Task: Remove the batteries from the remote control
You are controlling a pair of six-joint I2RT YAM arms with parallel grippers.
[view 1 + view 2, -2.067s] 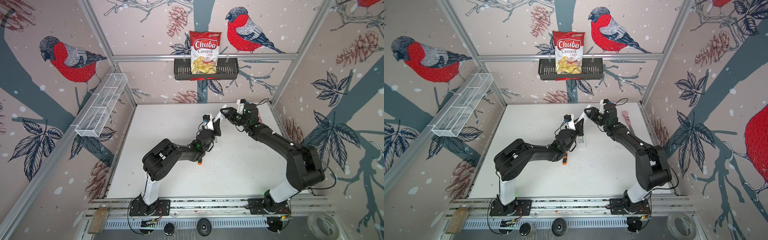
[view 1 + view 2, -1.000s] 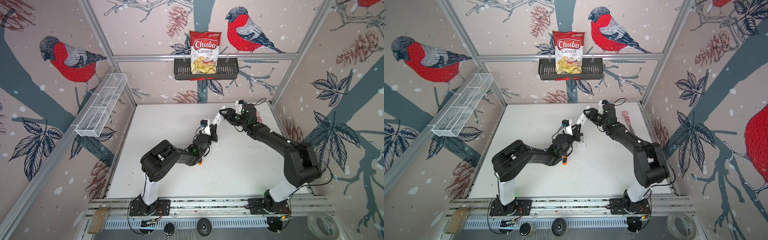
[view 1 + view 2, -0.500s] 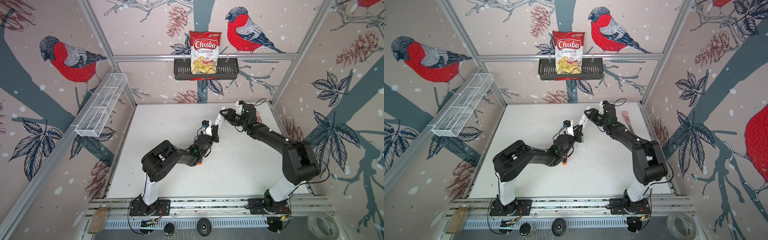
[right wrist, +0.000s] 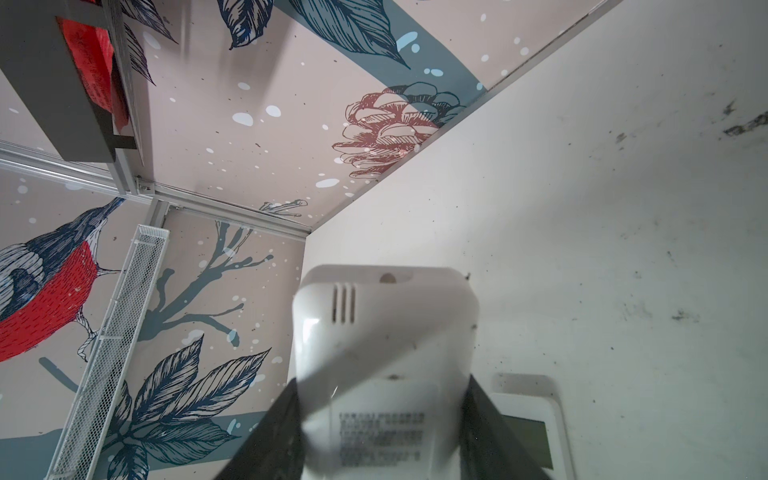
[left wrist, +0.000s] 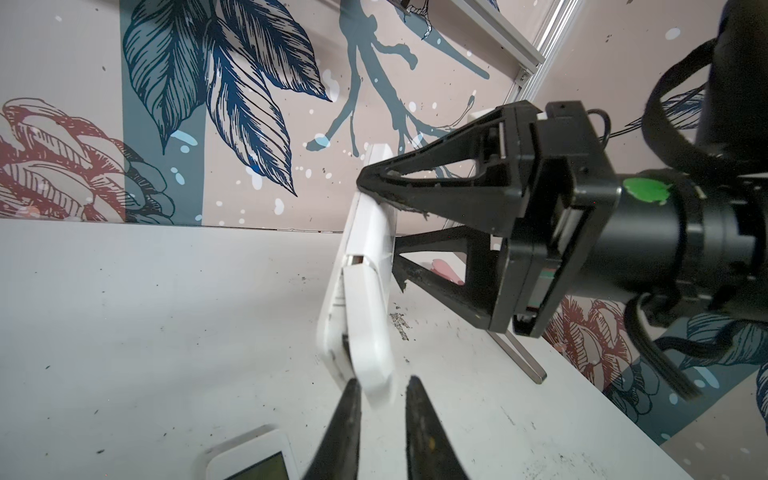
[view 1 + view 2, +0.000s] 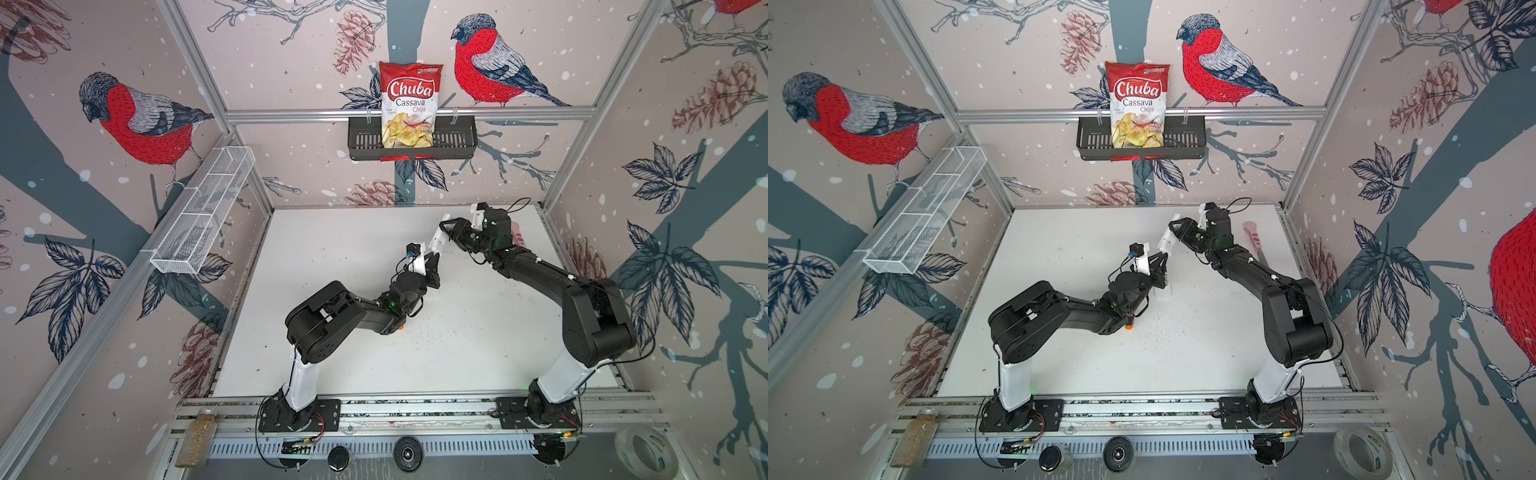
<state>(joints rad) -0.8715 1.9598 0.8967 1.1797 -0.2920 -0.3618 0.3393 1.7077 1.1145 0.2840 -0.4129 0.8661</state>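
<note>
Remote (image 4: 384, 324) clamped in right tool (image 4: 384, 415) | left wrist alone shows cover (image 5: 368, 316) inside left tool (image 5: 382, 380), grip unclear

Blurred label (image 4: 380, 436) on remote (image 4: 384, 332); screwdriver (image 6: 1128, 326) mostly under left arm (image 6: 1084, 316).

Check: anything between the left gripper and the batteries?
Yes: the cover, ajar on the remote that the right gripper holds, its end in the left gripper. No batteries show.
</note>
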